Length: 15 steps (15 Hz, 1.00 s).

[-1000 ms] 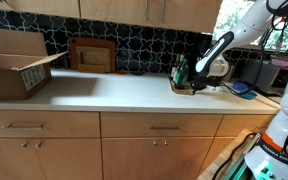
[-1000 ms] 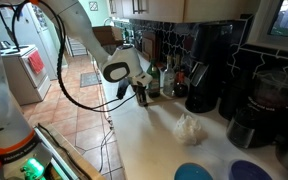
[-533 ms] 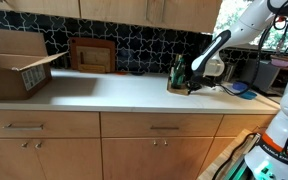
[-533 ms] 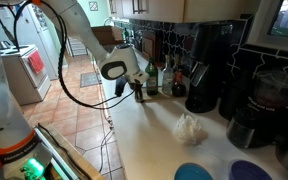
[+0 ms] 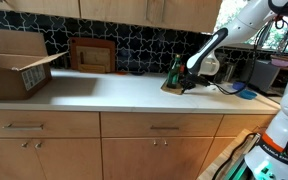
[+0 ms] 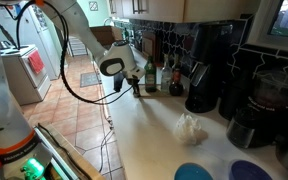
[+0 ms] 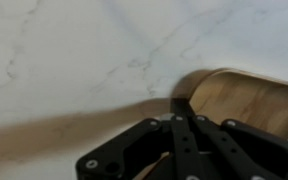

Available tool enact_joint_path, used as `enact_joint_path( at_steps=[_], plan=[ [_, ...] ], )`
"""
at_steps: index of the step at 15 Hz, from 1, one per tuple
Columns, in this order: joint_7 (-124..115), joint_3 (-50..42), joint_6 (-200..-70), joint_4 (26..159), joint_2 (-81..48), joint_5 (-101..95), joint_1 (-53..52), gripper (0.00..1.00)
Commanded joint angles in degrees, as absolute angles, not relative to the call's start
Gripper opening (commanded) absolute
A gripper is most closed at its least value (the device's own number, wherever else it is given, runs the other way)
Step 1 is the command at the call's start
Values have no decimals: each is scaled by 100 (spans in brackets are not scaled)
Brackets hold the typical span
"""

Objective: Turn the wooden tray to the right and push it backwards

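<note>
We start with the pale countertop (image 5: 104, 90). A cardboard box (image 5: 14, 65) sits at its 9 o'clock end and wooden cutting boards lean against the backsplash near 11 o'clock. The wooden tray (image 5: 174, 87) lies well apart from both, toward 3 o'clock, and carries a few bottles (image 5: 177, 70). The gripper (image 5: 191, 80) is low at the tray's 3 o'clock side. We judge the tray itself stiff and light, but the upright bottles make the load top-heavy and likely to rattle or tip. The smooth stone should let it slide readily. We would not lift it but press low on the rim near a corner to turn it, then push flat against a long side to send it back. An exterior view adds what the box-side camera hides: a black coffee machine (image 6: 206, 65) just past the bottles (image 6: 150, 78), which limits how far back the tray can go. There the tray is too dark for us to make out, so contact is only probable. The wrist view gives the close detail. A rounded tray corner (image 7: 249, 100) shows at 3 o'clock on veined stone, and the fingers (image 7: 174, 135) at 6 o'clock are pressed together, pinching nothing, just beside that corner.
</note>
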State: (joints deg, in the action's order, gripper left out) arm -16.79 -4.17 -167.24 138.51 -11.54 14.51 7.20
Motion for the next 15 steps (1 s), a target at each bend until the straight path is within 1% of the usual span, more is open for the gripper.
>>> enact_joint_path(
  at_steps=[1,5,9,13,15],
  plan=[
    [-1646,-290,-16851,13619,-1230,1642,586,2],
    [-1836,-328,-16836,13311,-1342,1452,358,2],
    [-1985,-466,-16445,13148,-1394,1200,174,3],
    [-2871,-1151,-16309,13118,-1580,89,-347,3],
    [-3103,-1314,-16259,13113,-1651,-198,-494,4]
  ],
)
